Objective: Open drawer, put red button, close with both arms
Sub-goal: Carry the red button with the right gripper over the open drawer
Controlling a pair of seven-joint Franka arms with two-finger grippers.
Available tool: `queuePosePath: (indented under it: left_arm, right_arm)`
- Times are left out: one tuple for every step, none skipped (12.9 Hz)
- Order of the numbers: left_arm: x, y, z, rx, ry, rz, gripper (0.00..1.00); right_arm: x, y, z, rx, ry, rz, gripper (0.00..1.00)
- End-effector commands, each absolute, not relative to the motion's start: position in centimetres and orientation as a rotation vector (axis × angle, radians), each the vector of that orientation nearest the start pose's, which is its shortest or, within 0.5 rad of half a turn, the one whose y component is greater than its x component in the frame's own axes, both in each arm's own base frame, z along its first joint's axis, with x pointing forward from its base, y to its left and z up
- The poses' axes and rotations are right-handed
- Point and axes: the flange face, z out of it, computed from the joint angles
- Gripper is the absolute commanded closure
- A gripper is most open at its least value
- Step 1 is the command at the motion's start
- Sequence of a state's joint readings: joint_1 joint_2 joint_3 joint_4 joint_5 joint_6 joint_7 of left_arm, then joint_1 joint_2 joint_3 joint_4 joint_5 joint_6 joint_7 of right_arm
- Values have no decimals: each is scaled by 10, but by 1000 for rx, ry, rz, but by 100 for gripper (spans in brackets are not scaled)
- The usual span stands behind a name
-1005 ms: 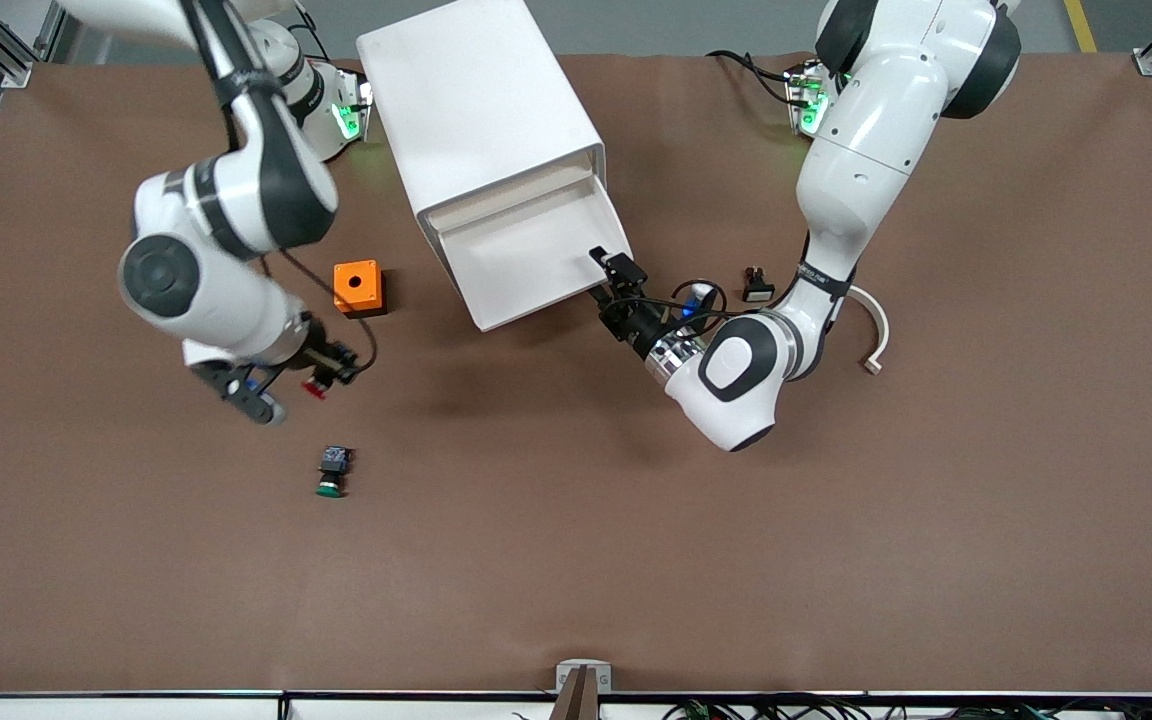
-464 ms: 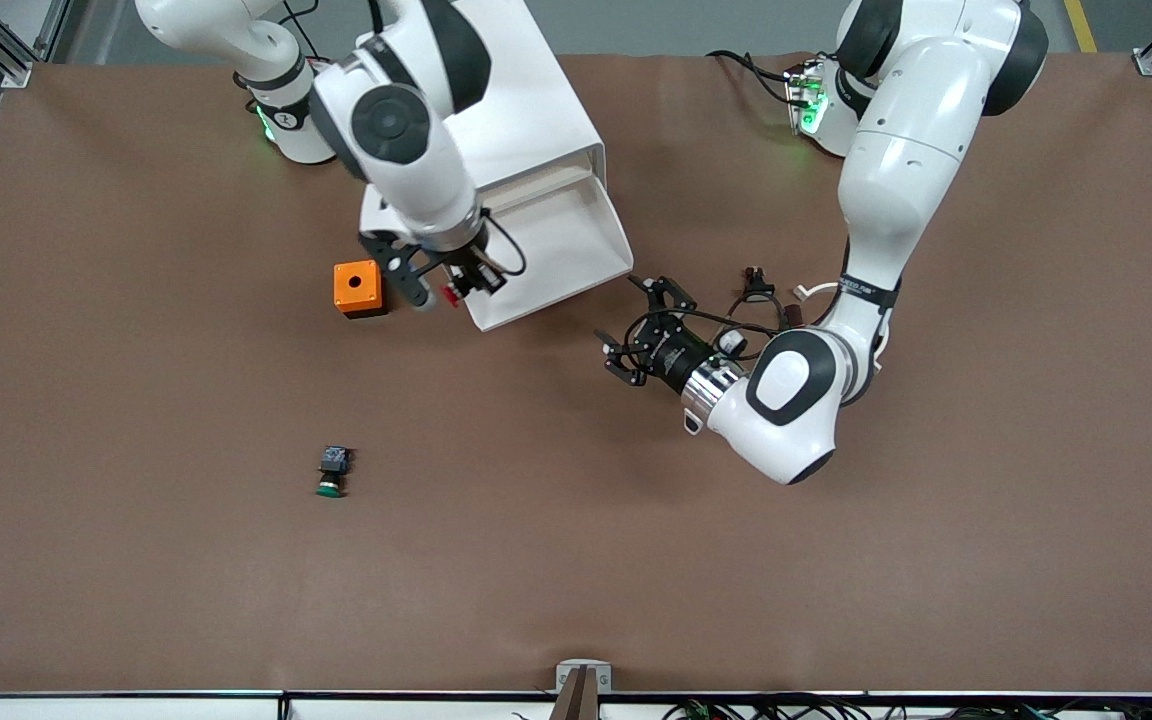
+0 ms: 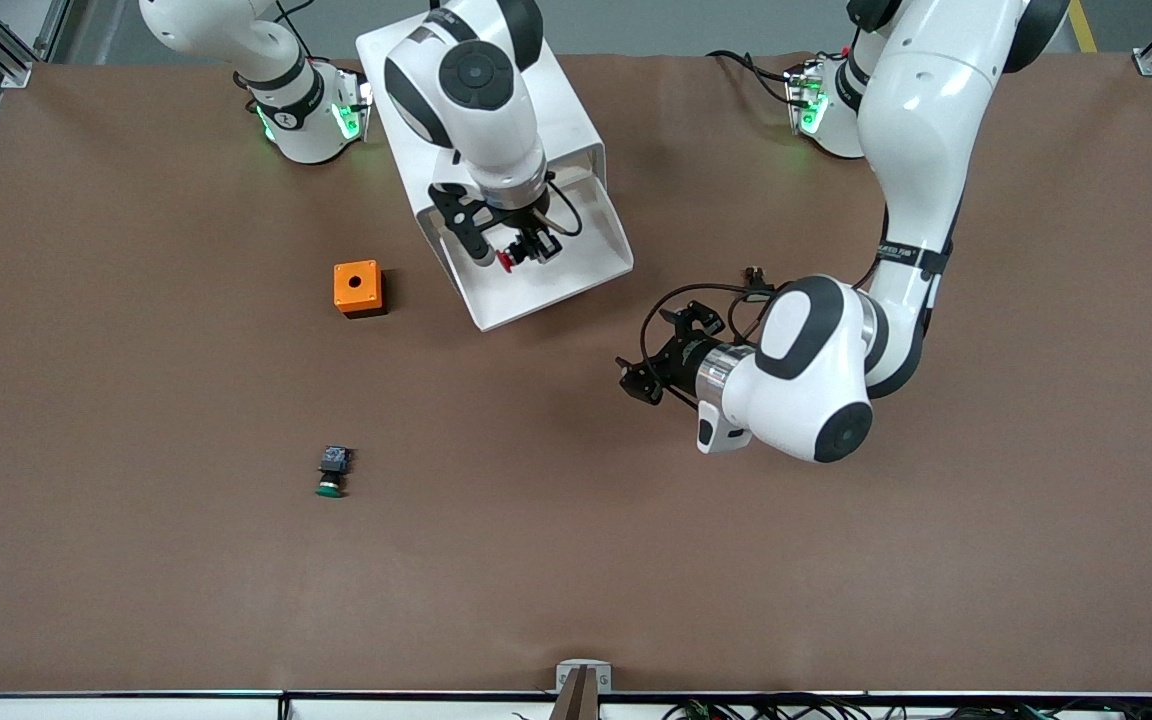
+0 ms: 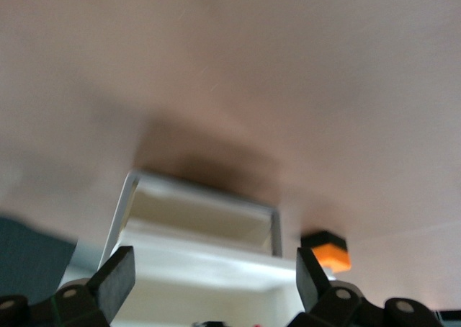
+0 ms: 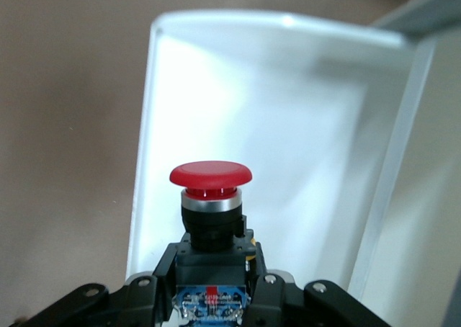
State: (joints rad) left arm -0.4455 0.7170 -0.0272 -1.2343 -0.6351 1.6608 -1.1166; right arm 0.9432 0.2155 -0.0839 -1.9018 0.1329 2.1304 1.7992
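Red button point(image 5: 210, 174) was clamped in the right end effector point(image 3: 514, 243) over the open white drawer point(image 3: 591, 262), nearest lay a green-capped switch point(image 3: 332, 471), left end effector point(image 3: 663, 352) spread empty above bare desk point(image 3: 536, 520), orange box point(image 3: 357, 288) beside the drawer

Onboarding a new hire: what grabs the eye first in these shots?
The right gripper hangs over the open white drawer, fingers shut on the red button. The left gripper, fingers spread and empty, is over bare table toward the left arm's end. An orange box sits beside the drawer; a green-capped button lies nearer the front camera.
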Motion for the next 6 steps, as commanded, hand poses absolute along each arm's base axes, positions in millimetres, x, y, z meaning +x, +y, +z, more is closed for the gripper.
queuePosePath:
  left_arm:
    - [606,-389,365,-3077,-1127,764,1]
    - [605,-395,371,-3101,-1098,678,1]
    - [606,-397,372,-3117,-1078,589,1]
    - [603,-403,372,-3122,-1033,513,1]
    - [603,-406,371,-3125,-1000,442,1]
    - [604,-406,368,-3125,-988,391,1]
  right_arm:
    - [375,489,366,-2666,1556,131,100]
    - [368,499,354,-2669,1562,119,100]
    - [366,505,344,-2654,1577,110,100]
    - [365,509,339,-2638,1591,106,100]
    - [361,516,335,-2638,1590,102,100]
    - [361,519,333,-2629,1608,102,100]
